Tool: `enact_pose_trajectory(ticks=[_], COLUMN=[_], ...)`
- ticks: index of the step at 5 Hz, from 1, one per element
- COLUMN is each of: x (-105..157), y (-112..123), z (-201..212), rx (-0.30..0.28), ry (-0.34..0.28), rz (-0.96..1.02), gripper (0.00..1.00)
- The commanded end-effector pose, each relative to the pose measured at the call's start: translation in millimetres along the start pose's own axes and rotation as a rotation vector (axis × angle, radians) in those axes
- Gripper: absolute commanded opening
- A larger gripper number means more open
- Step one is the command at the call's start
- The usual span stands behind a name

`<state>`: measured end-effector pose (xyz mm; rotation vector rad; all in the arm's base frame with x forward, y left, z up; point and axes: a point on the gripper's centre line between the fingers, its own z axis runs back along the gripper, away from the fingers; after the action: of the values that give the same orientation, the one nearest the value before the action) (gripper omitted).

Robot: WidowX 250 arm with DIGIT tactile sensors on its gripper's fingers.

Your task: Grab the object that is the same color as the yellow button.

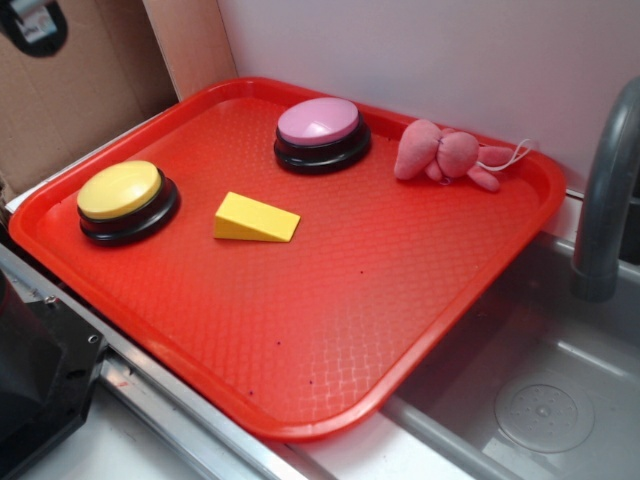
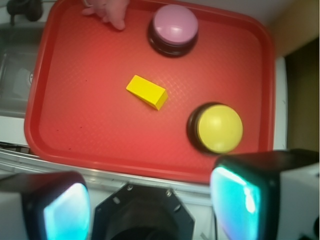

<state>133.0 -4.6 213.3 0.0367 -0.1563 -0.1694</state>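
A small yellow wedge block, the object [image 1: 256,219] [image 2: 147,92], lies on the red tray [image 1: 330,330] [image 2: 90,135], near its middle. The yellow button [image 1: 124,198] [image 2: 218,128] sits on a black base close beside it, at the tray's left in the exterior view. My gripper [image 2: 150,205] shows in both views, held high above the tray's near edge. Its two fingers [image 2: 239,200] stand wide apart, open, with nothing between them. The gripper just appears at the top-left corner of the exterior view.
A pink-topped button [image 1: 321,131] [image 2: 174,28] and a pink plush toy [image 1: 450,155] [image 2: 107,11] lie along the tray's far side. A grey faucet [image 1: 605,200] and sink basin [image 1: 540,400] are to the right. Cardboard [image 1: 80,80] stands behind.
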Motion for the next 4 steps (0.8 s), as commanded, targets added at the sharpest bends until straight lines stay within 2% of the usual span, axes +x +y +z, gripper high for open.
enact_pose_trajectory(ticks=[1, 2, 3, 4], x=[18, 28, 38, 48], y=[29, 33, 31, 25], z=[-57, -91, -123, -150], rx=[-0.011, 0.045, 0.023, 0.028], ry=[-0.066, -0.128, -0.164, -0.22], rz=[-0.344, -0.484, -0.636, -0.702], gripper=[1.0, 1.0, 1.0, 1.0])
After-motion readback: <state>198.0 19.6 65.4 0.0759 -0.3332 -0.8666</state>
